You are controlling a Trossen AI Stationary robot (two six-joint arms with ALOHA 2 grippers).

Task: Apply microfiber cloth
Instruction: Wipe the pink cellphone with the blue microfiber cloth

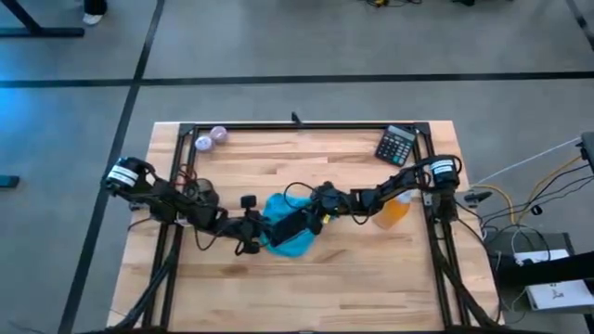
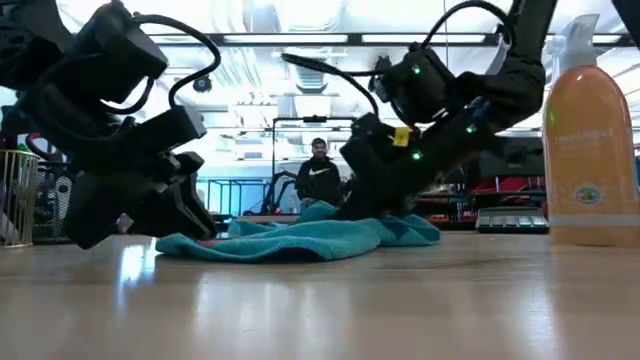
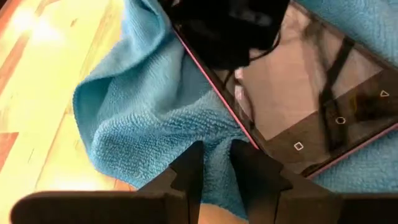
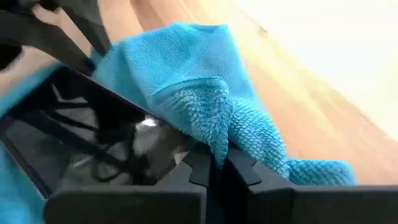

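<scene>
I have both grippers pinching the microfiber cloth (image 1: 290,237) mid-surface — the left gripper (image 3: 214,163) clenched on a fold of one edge, the right gripper (image 4: 216,163) clenched on a fold opposite. The black phone (image 3: 298,99) lies screen-up on the cloth, just ahead of both sets of fingers. I judge this the wiping step, cloth gathered but not yet across the glass. Next I'd draw a held fold over the screen — gently, so the phone stays put.
</scene>
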